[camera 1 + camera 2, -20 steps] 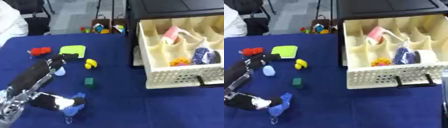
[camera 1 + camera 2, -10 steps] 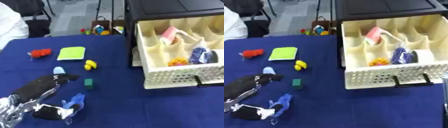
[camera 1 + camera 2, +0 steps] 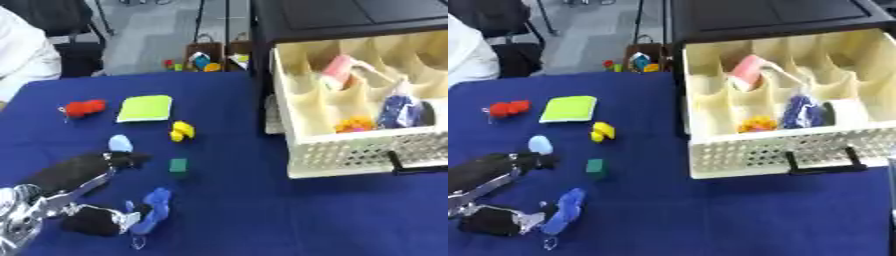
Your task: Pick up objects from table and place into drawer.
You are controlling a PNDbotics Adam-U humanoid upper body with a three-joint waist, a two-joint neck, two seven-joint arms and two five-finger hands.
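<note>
The robot's left hand [image 3: 83, 192] lies low at the near left of the blue table [image 3: 245, 210], thumb and fingers spread apart, with a blue toy [image 3: 154, 210] touching the thumb tip but not clearly gripped. Just past its fingertips sit a pale blue piece [image 3: 120, 143] and a green block [image 3: 178, 164]. Far to its right stands the open cream drawer [image 3: 350, 155].

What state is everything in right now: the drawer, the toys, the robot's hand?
drawer: pulled open, some compartments already filled.
pink item: lying tilted in a back compartment.
dark blue item: inside a front compartment.
left hand: low over the table, fingers out, holding nothing.
blue toy: lying on the table.
green block: on the table, untouched.
yellow toy: on the table.
</note>
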